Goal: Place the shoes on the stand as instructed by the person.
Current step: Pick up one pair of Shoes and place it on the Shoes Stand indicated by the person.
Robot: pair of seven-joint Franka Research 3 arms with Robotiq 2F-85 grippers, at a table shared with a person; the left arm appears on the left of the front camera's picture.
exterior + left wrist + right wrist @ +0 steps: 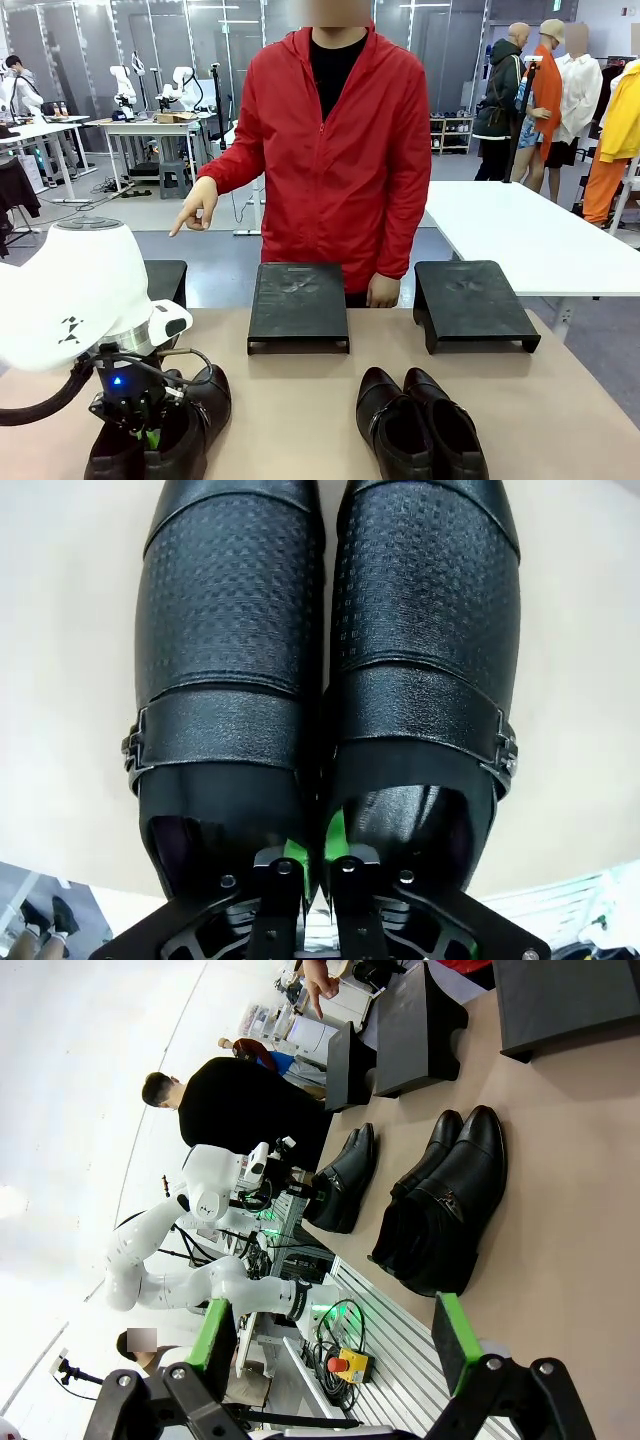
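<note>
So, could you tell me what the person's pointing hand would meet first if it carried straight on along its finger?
Probably the left stand, just below the hand; depth is hard to judge, though.

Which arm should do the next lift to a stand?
Left. The left pincer is shut on the left pair, and the person's hand points toward that side. The right pincer is open, holding nothing.

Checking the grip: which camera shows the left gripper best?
Left wrist view: the left gripper is shut on the inner walls of both shoes. Front view: partly hidden by its wrist. Right wrist view: far off.
</note>
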